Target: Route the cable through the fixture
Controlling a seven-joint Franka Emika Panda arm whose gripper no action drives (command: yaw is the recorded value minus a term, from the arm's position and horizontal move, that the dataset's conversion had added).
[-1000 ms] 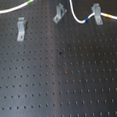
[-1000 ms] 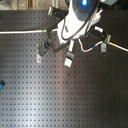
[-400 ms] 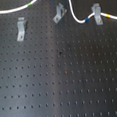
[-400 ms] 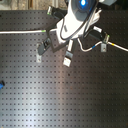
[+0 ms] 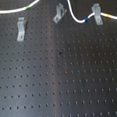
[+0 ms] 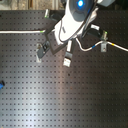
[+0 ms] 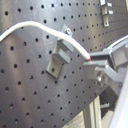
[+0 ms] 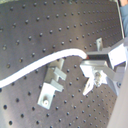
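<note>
Little has shifted over the last second: in the second exterior view our arm has eased only slightly, and the cable (image 5: 80, 20) lies much as it did.

We are mid-routing. In the first exterior view three metal clips stand in a row on the black perforated board (image 5: 61, 84): the left clip (image 5: 21, 30), the middle clip (image 5: 59, 14) and the right clip (image 5: 97, 14). The white cable runs from the first exterior view's left edge, past its green band (image 5: 28, 6), rises out of frame, then drops beside the middle clip, dips, and reaches the right clip, where the blue and yellow bands sit on either side. It seems already seated at the right clip; the left clip stands clear of it.

In the first wrist view our gripper (image 7: 98, 64) has its jaws closed around the cable, which arcs away over the nearest clip (image 7: 60, 56), lying above or against its upper edge. Whether it sits in the slot we cannot tell. The second wrist view shows the same: cable (image 8: 45, 64) passing just above that clip (image 8: 54, 85).

We judge the next move calls for lowering the held stretch into this clip's slot while keeping gentle tension, so the seated end does not pull free.
</note>
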